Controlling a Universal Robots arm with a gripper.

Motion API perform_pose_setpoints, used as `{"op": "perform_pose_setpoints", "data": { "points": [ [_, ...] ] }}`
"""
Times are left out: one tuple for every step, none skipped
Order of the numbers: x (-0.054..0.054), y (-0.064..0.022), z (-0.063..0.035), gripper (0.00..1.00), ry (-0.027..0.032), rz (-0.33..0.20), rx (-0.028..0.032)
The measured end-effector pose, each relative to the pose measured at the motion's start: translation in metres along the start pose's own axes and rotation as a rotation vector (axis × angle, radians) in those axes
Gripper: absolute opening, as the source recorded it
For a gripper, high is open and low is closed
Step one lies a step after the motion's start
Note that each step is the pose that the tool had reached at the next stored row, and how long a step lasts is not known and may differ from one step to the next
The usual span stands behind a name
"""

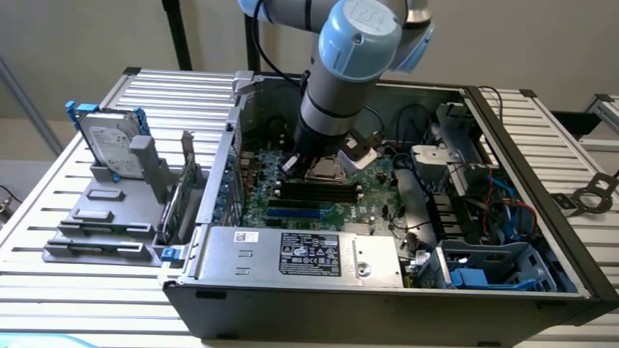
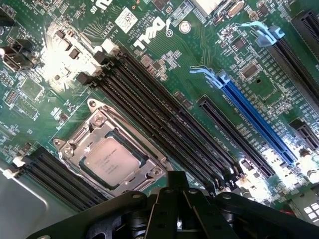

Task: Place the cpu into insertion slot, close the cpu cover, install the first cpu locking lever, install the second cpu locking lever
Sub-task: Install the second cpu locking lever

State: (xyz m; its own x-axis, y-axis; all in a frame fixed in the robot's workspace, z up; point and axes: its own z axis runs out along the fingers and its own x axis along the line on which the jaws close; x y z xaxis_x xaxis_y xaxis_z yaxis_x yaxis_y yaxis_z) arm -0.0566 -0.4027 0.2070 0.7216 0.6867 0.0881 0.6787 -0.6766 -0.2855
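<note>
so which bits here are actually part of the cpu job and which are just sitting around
Part of the job:
- cpu, seated in its socket
- cpu cover, closed over the chip
- tool, shut, just above the socket

Just lying about:
- hard drive on the grey rack outside the case
- power supply
- blue expansion slot
- black memory slots

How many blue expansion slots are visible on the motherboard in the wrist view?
1. The long blue expansion slot runs diagonally beside the black expansion slot, away from the cpu in its socket. More could be hidden outside this picture or behind the gripper.
</note>
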Motion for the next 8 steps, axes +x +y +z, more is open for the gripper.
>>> {"op": "perform_pose_setpoints", "data": {
  "points": [
    [0.0001,0.0,0.0009,0.11,0.0008,0.0,-0.0008],
    [0.0002,-0.0001,0.002,0.11,0.0015,-0.001,-0.0017],
    [0.0002,-0.0001,0.0029,0.11,0.0023,-0.001,-0.0025],
    [0.0001,-0.0001,0.0038,0.11,0.0029,-0.001,-0.0031],
    [0.0001,-0.0001,0.0047,0.11,0.0033,-0.001,-0.0037],
    [0.0,-0.0002,0.0055,0.11,0.0038,-0.002,-0.0042],
    [0.0,-0.0003,0.0062,0.11,0.0042,-0.002,-0.0046],
    [0.0,-0.0004,0.0069,0.11,0.0046,-0.002,-0.005]
  ]
}}
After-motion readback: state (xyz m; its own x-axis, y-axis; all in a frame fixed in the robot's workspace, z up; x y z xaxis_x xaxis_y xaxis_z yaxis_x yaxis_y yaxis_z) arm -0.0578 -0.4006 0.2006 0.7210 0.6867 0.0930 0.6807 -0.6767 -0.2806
